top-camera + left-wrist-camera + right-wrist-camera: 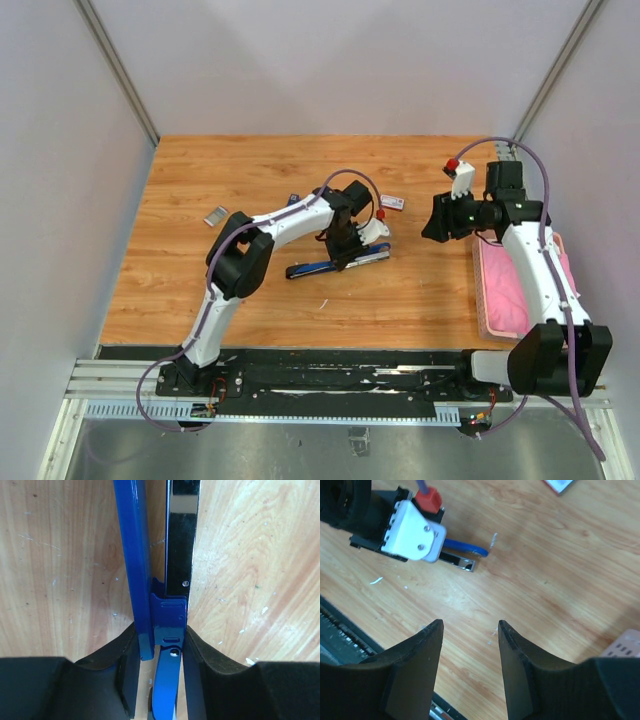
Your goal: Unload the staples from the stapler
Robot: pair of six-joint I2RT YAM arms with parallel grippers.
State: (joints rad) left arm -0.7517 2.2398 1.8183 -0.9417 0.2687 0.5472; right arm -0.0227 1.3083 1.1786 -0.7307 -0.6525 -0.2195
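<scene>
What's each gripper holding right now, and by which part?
Left gripper clamps the blue metal stapler across its sides at the hinge end. Right gripper is open, holding nothing.

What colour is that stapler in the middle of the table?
The stapler is bright blue, with a shiny silver metal rail alongside; the left wrist view shows it best.

Left arm bent, reaching forward; left end effector pointed down, clamped on stapler. Right arm raised; right end effector parted, empty.
</scene>
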